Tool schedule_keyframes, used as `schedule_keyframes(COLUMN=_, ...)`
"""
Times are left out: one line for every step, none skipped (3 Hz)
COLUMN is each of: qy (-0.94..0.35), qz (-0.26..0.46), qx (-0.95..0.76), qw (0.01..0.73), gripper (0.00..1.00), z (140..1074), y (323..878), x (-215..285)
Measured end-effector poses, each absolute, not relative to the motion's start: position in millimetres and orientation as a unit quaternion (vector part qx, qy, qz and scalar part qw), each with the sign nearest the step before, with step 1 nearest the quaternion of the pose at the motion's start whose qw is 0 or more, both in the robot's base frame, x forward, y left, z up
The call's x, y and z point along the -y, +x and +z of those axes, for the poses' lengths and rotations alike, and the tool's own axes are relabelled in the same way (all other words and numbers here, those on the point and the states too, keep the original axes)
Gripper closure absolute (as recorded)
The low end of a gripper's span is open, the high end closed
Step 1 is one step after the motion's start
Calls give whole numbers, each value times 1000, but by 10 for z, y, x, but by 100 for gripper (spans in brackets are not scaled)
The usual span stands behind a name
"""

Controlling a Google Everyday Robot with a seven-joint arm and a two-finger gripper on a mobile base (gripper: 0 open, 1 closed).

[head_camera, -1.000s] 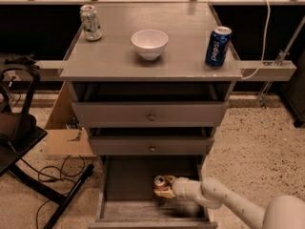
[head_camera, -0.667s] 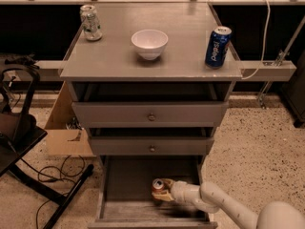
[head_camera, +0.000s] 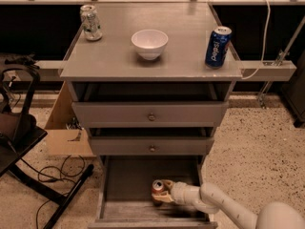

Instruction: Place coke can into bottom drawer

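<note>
Found the gripper (head_camera: 160,197) at the very foot of the bench (head_camera: 181,58), inside the pulled-out bottom drawer (head_camera: 128,180), fingers opening around the lower part of the coke can (head_camera: 157,187). Traced its white arm (head_camera: 224,208) in from beyond the bench's front right corner. Saw the bench itself as a grey cabinet with a flat top. Noted the bottom drawer as the lowest of the bench's three, open toward the camera, low side walls showing. Counted two knobbed drawers (head_camera: 119,114) between it and the bench top, each with a small round knob at its middle. Spotted a white bowl (head_camera: 149,43) near the middle of the bench top, a blue can (head_camera: 218,46) upright at the top's right edge, a silver-green can (head_camera: 90,23) upright at its back left corner. Placed the coke can last: upright, silver top up, near the middle of the bench's width and near the drawer's front; could not tell whether touching the drawer floor or just above it.
</note>
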State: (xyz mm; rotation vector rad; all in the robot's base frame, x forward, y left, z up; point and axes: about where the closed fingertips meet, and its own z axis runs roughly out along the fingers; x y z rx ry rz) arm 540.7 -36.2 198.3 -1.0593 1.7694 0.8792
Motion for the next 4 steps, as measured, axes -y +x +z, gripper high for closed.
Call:
schedule_keyframes(qy=-425, qz=353, qx=-711, qw=435, gripper=35, z=1982, y=5407, x=362)
schedule_keyframes(qy=-425, qz=353, qx=-711, qw=435, gripper=13, z=1982, y=5407, x=361)
schedule_keyframes(qy=-426, qz=353, qx=-711, qw=435, gripper=0, z=1982, y=5407, x=360)
schedule_keyframes(qy=-426, qz=353, qx=-711, qw=435, gripper=0, z=1982, y=5407, x=360)
